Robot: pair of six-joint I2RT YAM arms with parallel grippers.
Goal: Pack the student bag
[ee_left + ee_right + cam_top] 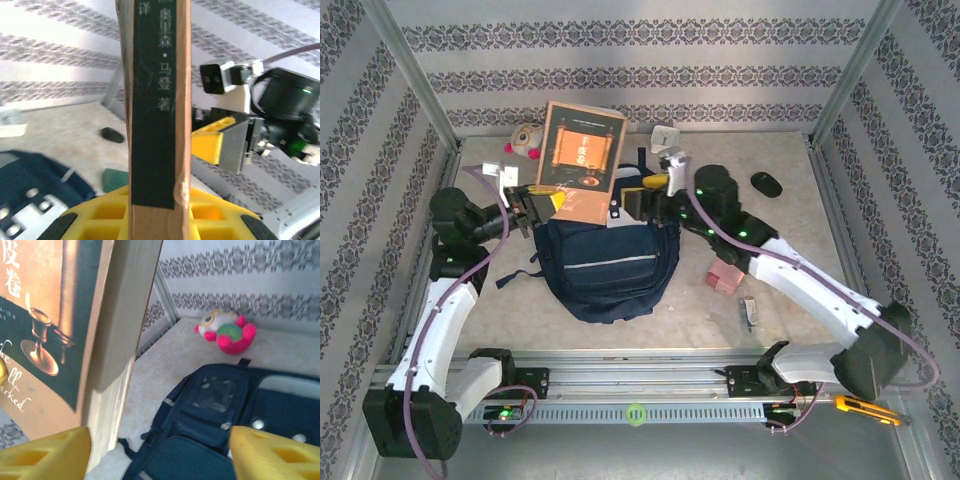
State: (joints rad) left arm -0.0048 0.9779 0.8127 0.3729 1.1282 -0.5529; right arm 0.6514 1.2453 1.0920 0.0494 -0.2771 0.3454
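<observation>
plainly, left end effector clamped on book (upright), right end effector wide open

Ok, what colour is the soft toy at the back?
The soft toy is pink and white with a green belly, clearest in the right wrist view.

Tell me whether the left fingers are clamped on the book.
Yes, the left wrist view shows the book standing upright between the two yellow left fingers, which touch it on both sides.
</observation>
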